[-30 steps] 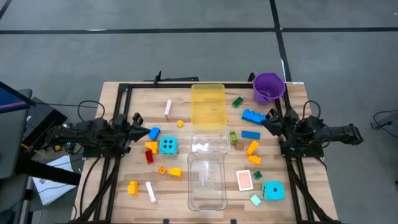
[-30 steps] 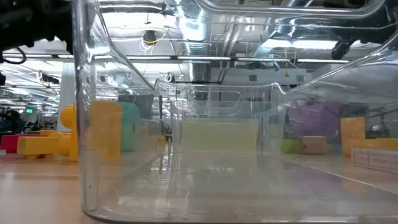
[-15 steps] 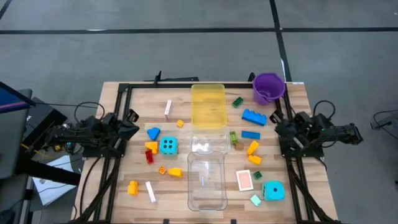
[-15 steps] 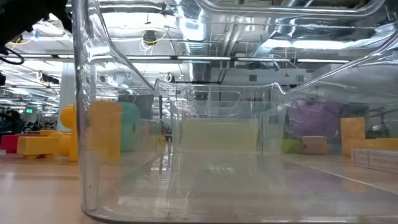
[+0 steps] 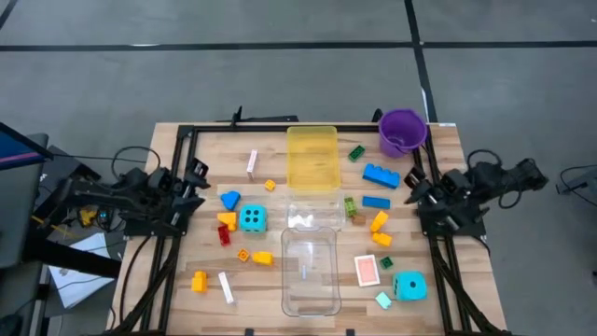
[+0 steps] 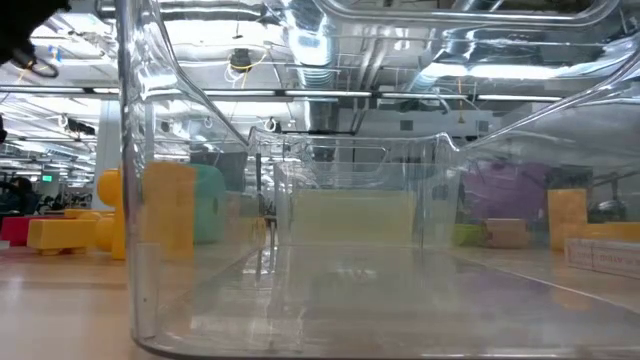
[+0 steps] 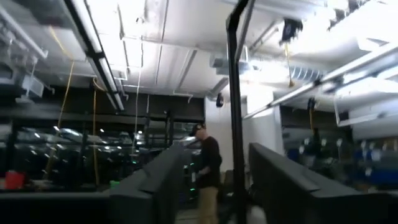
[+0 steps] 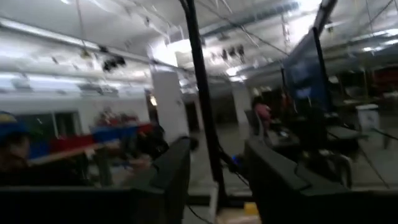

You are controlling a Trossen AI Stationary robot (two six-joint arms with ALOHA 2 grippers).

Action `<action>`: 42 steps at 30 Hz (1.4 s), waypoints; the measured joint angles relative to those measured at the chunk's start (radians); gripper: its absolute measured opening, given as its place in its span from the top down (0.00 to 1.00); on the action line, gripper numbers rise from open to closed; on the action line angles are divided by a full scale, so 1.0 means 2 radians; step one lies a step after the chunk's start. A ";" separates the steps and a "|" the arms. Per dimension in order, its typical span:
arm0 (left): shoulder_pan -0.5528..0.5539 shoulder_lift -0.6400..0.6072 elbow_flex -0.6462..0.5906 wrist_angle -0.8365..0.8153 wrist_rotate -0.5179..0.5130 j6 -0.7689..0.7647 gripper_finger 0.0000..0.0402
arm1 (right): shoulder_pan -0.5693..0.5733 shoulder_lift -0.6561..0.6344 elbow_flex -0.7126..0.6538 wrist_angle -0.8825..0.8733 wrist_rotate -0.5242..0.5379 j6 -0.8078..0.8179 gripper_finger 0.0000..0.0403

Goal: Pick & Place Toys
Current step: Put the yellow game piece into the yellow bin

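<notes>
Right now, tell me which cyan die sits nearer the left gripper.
The cyan die left of the clear tray, among the bricks near the left gripper. The other die lies beyond the tray.

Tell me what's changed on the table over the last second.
Both arms pulled back outward from the toys to the table's side edges: the left claw away from the blue wedge-shaped plastic brick, the right claw away from the long blue studded plastic brick. Both claws, empty, now show gaps between their fingers. Toys, trays and purple bucket stayed put.
</notes>
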 joint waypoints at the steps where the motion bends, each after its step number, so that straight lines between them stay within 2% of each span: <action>1: -0.004 0.015 0.011 0.001 0.000 0.021 0.48 | 0.007 0.025 0.028 -0.025 0.010 -0.014 0.58; 4: -0.014 0.053 0.037 0.001 0.000 0.089 0.36 | 0.025 0.095 0.123 -0.146 0.052 -0.047 0.44; 6: -0.019 0.069 0.050 -0.001 0.000 0.135 0.29 | 0.034 0.140 0.193 -0.259 0.100 -0.061 0.36; 10: -0.022 0.080 0.062 -0.001 0.000 0.184 0.20 | 0.046 0.233 0.321 -0.484 0.181 -0.037 0.27; 15: -0.022 0.076 0.063 -0.013 -0.016 0.221 0.16 | 0.045 0.349 0.434 -0.707 0.195 0.010 0.26; 21: -0.022 0.090 0.063 -0.036 -0.069 0.288 0.16 | 0.046 0.453 0.463 -0.855 0.174 0.011 0.26; 25: -0.022 0.103 0.063 -0.027 -0.070 0.302 0.16 | 0.053 0.517 0.462 -0.903 0.168 0.011 0.26; 32: -0.022 0.108 0.063 -0.021 -0.070 0.315 0.16 | 0.092 0.596 0.462 -0.896 0.171 -0.008 0.26; 34: -0.022 0.108 0.063 -0.014 -0.067 0.316 0.16 | 0.102 0.609 0.462 -0.895 0.187 -0.005 0.26; 38: -0.022 0.114 0.063 -0.007 -0.057 0.339 0.16 | 0.111 0.608 0.436 -0.873 0.225 -0.004 0.26; 42: -0.022 0.128 0.063 -0.005 -0.057 0.342 0.16 | 0.090 0.576 0.378 -0.850 0.232 -0.002 0.26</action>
